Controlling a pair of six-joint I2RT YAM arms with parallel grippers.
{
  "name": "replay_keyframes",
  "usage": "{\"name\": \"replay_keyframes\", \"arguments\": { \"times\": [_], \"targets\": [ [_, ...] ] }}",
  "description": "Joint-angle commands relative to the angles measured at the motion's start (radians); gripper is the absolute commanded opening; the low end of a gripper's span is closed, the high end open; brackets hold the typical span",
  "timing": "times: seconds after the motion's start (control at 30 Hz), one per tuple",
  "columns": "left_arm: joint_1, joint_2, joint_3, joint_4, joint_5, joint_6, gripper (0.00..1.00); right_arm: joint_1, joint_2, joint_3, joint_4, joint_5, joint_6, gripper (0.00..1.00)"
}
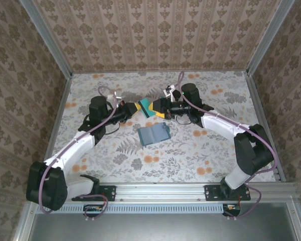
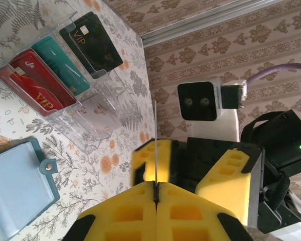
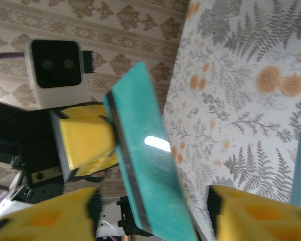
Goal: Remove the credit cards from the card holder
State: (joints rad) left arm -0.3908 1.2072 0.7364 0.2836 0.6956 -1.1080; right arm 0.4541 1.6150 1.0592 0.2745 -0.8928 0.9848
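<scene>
Card holder [image 1: 154, 134] lies open, seemingly emptied, at the middle of the table [image 1: 215, 150]; you've yet to set down the teal card [image 3: 140, 150] your left gripper [image 2: 155, 188] clamps between the parted jaws of your right gripper [image 3: 153, 211].

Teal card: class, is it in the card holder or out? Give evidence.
Out. The left gripper pinches the teal card in the air; the card holder lies apart on the table.
</scene>
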Motion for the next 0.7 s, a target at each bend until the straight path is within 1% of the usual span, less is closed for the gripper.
{"name": "replay_keyframes", "arguments": {
  "times": [0.0,0.03,0.17,0.3,0.37,0.4,0.47,0.5,0.53,0.63,0.67],
  "targets": [
    [0.01,0.011,0.026,0.07,0.034,-0.034,0.0,-0.007,0.002,0.002,0.106,-0.055,0.069,0.39],
    [0.01,0.014,0.025,0.068,0.035,-0.032,0.0,-0.013,0.002,-0.001,0.113,-0.055,0.072,0.33],
    [0.018,0.014,0.018,0.068,0.036,-0.032,0.0,-0.029,0.003,-0.026,0.197,-0.075,0.112,0.23],
    [0.026,0.009,0.01,0.06,0.038,-0.03,0.0,-0.03,0.002,-0.027,0.188,-0.081,0.096,0.11],
    [0.027,0.006,0.011,0.032,0.036,-0.021,0.0,-0.032,-0.004,-0.023,0.146,-0.073,0.058,0.04],
    [0.03,0.005,0.016,0.006,0.032,-0.014,0.04,-0.033,-0.008,-0.019,0.112,-0.066,0.024,0.01],
    [0.033,-0.004,0.031,-0.092,0.012,0.027,0.26,-0.035,-0.026,0.003,-0.005,-0.039,-0.085,0.0],
    [0.033,-0.011,0.042,-0.166,-0.015,0.058,0.4,-0.037,-0.042,0.024,-0.104,-0.02,-0.185,0.0],
    [0.033,-0.016,0.063,-0.251,-0.044,0.095,0.52,-0.039,-0.063,0.047,-0.21,0.02,-0.297,0.0],
    [0.036,-0.022,0.132,-0.49,-0.179,0.208,0.71,-0.044,-0.126,0.112,-0.473,0.187,-0.596,0.0],
    [0.04,-0.019,0.148,-0.538,-0.206,0.227,0.74,-0.045,-0.141,0.131,-0.532,0.238,-0.666,0.0]
  ]
}}
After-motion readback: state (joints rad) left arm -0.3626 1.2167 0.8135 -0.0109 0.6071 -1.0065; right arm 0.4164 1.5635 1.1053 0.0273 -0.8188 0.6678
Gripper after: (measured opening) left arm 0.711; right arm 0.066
